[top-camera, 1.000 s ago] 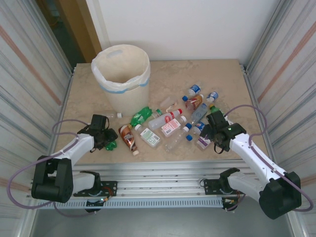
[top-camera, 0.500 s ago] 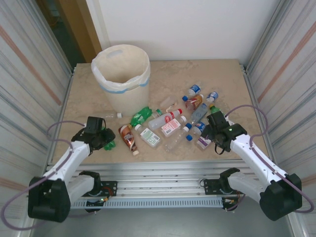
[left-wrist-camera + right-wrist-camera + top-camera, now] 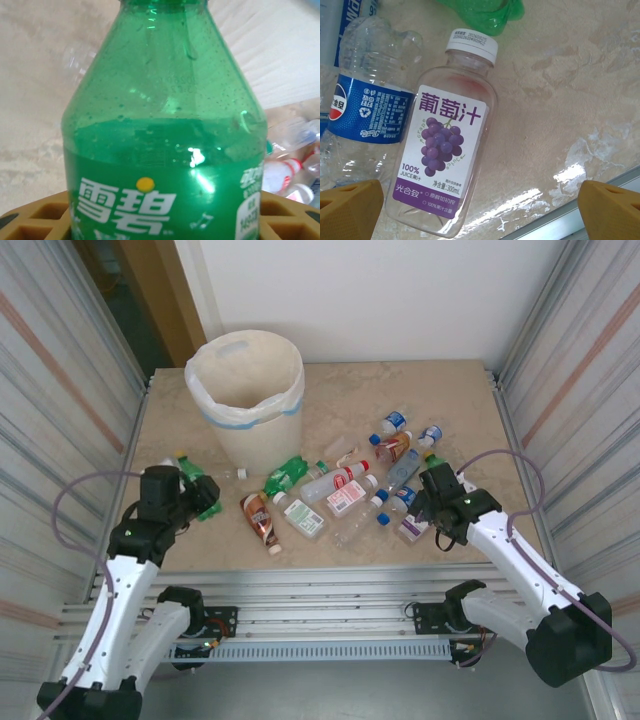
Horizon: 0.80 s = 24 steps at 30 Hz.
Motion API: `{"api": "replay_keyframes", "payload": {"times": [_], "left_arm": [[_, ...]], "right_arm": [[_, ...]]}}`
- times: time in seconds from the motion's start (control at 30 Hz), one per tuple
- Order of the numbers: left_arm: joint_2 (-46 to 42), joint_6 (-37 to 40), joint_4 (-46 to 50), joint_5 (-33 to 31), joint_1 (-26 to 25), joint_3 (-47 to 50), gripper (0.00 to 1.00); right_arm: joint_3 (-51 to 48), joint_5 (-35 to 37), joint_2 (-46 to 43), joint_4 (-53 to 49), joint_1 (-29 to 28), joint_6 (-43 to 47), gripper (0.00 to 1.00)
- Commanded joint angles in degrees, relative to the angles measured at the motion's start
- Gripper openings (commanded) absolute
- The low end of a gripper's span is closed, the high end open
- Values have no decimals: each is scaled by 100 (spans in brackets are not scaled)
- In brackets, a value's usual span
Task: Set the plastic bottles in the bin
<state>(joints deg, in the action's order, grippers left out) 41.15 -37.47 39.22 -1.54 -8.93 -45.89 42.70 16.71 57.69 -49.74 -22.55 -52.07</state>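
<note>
A green bottle (image 3: 165,125) with white lettering on its label is pinched between the tan fingers (image 3: 30,222) of the left hand (image 3: 203,498). It is near the left edge of the counter (image 3: 450,400), in front of the bin (image 3: 250,440) and apart from it. The cream bin, lined with a whitish bag with a blue band, stands at the far left of the counter. The other bottles (image 3: 340,490) lie scattered in a cluster right of the bin. The right hand (image 3: 477,200) hangs over the cluster's near right end, its fingers spread wide on either side of a clear grape-juice bottle (image 3: 447,150) with a white cap, lying flat. A blue-labelled bottle (image 3: 365,110) lies just beside it.
</note>
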Motion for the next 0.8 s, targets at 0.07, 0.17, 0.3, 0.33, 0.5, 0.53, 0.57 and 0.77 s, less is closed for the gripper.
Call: {"api": "replay_keyframes", "payload": {"times": [0.07, 0.17, 0.3, 0.33, 0.5, 0.53, 0.57, 0.77], "left_arm": [[85, 437, 157, -354, 32, -830, 44], [191, 588, 207, -539, 32, -1318, 44], [420, 772, 82, -645, 32, -1943, 44], [502, 829, 4, -652, 32, -2106, 44], [1077, 1021, -445, -470, 33, -2888, 44], [1240, 1075, -548, -431, 32, -3046, 44], [1379, 1100, -627, -394, 35, -3190, 44], [2526, 1301, -1048, 54, 32, -4241, 44]], "right_arm": [[289, 165, -65, -180, -31, -5, 98], [322, 157, -67, -159, -29, 13, 98], [361, 104, -70, -100, -22, 9, 98], [366, 92, -70, -85, -24, 13, 98], [388, 51, -48, -66, -27, 4, 98], [384, 47, -48, -70, -30, 4, 98], [392, 47, -52, -73, -30, -7, 98], [422, -18, -65, -110, -31, -48, 98]]}}
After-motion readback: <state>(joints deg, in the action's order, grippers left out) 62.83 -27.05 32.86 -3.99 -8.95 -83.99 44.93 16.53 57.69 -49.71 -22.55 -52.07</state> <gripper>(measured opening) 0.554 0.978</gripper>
